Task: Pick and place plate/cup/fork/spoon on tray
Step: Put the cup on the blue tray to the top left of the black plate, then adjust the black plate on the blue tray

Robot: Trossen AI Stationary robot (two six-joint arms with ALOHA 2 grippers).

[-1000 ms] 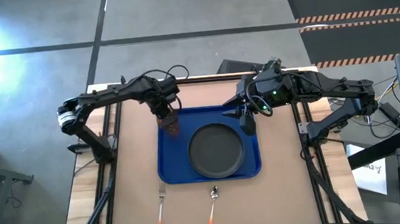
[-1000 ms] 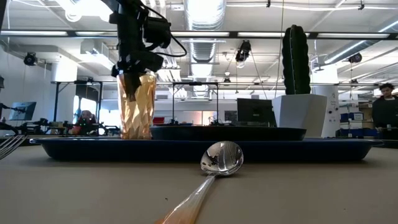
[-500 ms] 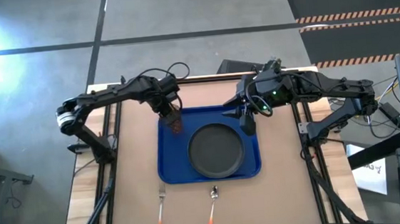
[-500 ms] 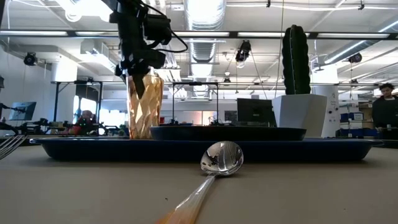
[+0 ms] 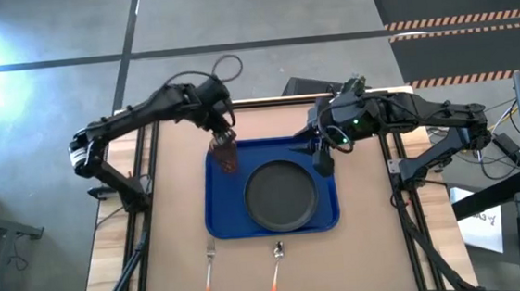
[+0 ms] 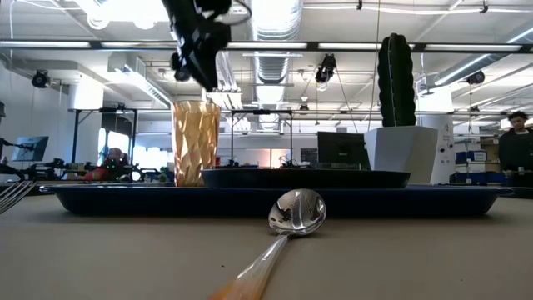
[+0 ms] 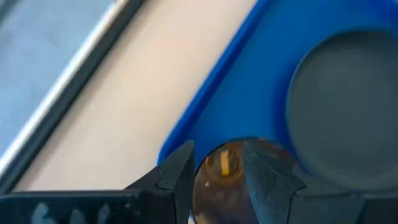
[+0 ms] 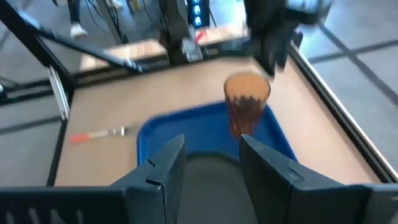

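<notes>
The amber cup (image 5: 226, 157) stands upright on its base in the far left corner of the blue tray (image 5: 225, 218). My left gripper (image 6: 200, 68) hangs open just above the cup (image 6: 196, 142), clear of its rim. In the left wrist view the cup's mouth (image 7: 222, 180) shows between the fingers. The black plate (image 5: 282, 195) lies flat in the tray. My right gripper (image 5: 322, 162) is open over the tray's far right corner, beside the plate. The fork (image 5: 209, 275) and the spoon (image 5: 276, 267) lie on the table in front of the tray's near edge.
A white pot with a tall green cactus (image 6: 398, 125) stands beyond the tray's far side in the low view. Bare tabletop (image 5: 371, 258) lies to the tray's left, right and near side. A person (image 6: 516, 150) stands in the room far behind.
My left gripper has opened and let go of the cup. It has then risen. The cup has shifted slightly toward the plate and now stands on the tray on its own.
</notes>
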